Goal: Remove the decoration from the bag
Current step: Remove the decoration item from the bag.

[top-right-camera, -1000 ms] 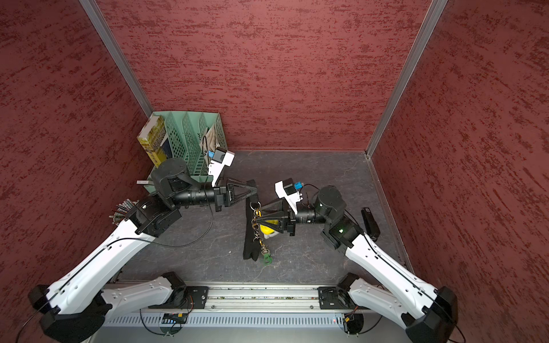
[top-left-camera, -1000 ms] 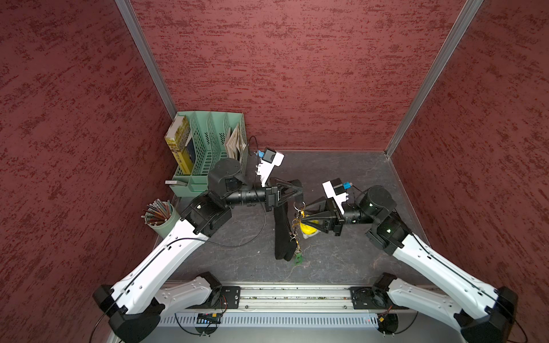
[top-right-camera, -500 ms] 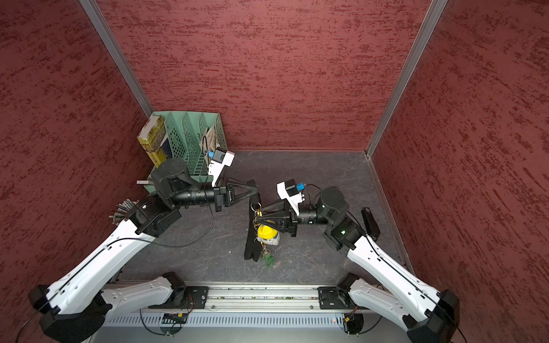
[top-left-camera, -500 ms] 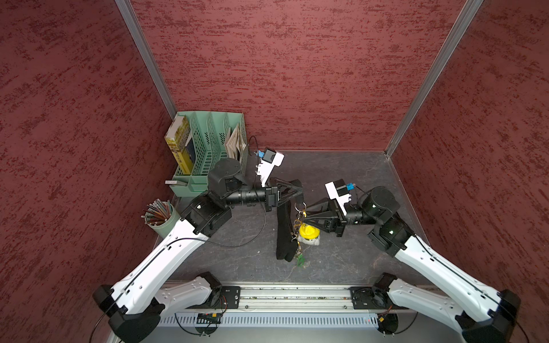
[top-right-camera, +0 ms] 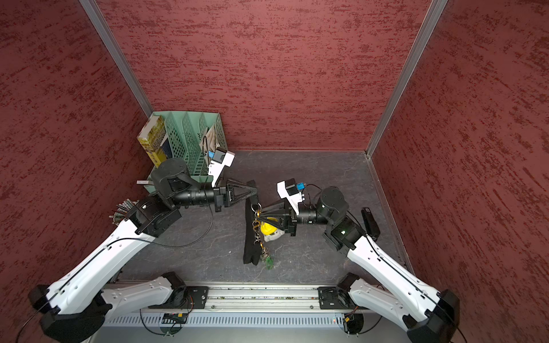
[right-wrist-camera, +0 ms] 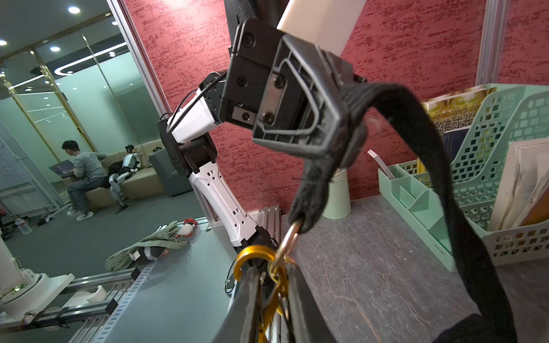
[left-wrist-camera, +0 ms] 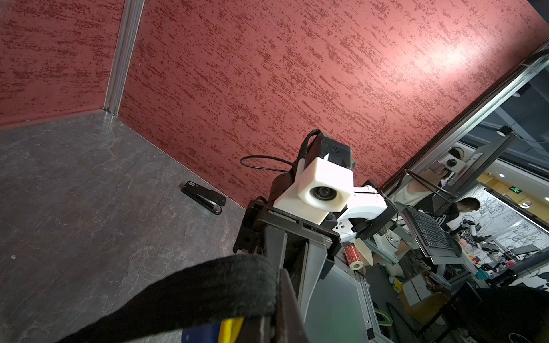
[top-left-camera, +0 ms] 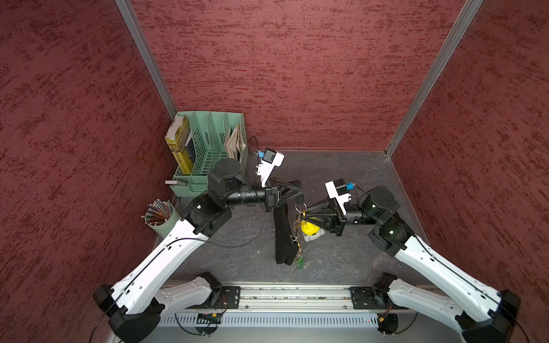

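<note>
You are holding bag (top-left-camera: 281, 237) hanging long-axis down, left gripper (top-left-camera: 299, 193) clamped on strap (right-wrist-camera: 416, 124). Right gripper (top-left-camera: 307, 211) is pinching gold carabiner (right-wrist-camera: 252, 261) just below that grip; decoration (top-left-camera: 310, 229) is dangling on right arm's side.

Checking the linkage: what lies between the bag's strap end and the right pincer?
In the right wrist view, a metal ring hangs from the strap end loop, hooked into a gold carabiner that sits inside the right pincer.

I am seeing one black bag (top-left-camera: 282, 237), one yellow toy (top-left-camera: 309, 228), one green rack (top-left-camera: 205, 145), one cup of pens (top-left-camera: 165, 229) and one black stapler (top-right-camera: 370, 221).
</note>
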Motion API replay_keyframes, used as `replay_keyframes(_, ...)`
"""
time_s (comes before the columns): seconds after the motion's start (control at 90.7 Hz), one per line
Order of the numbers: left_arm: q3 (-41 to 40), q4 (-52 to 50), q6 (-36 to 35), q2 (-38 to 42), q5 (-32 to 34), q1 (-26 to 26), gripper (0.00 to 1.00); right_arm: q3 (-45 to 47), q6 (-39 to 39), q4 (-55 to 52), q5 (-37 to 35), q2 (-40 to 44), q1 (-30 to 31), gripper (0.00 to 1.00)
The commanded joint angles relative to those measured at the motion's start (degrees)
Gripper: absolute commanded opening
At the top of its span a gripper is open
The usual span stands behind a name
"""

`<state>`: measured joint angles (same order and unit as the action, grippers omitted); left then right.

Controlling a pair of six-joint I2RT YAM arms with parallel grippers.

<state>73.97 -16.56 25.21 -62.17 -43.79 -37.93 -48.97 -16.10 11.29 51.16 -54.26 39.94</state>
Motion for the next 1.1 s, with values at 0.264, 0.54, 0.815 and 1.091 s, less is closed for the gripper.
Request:
replay_keyframes(0.264,-1.4,4.6,-3.0,2.2,-5.7,0.0,0.00,-0.9,-4.9,-3.5,-10.8,1.1,0.5,0.00)
replay_keyframes(0.54,-1.4,5.1,-2.9,1.7,-9.2,-0.8,0.00,-2.2,-5.5,-6.3,-12.8,0.3,0.6,0.00)
replay_keyframes(0.815,-1.4,3.1,-1.0,-0.1,-8.2,-0.9,0.00,-2.4,-5.1,-7.2,-14.8,1.2,0.6,0.00)
replay_keyframes(1.091,-1.3,1.9,-0.3,-2.6,-7.4,0.2,0.00,-1.8,-5.1,-5.0,-10.3,2.3,0.6,0.00)
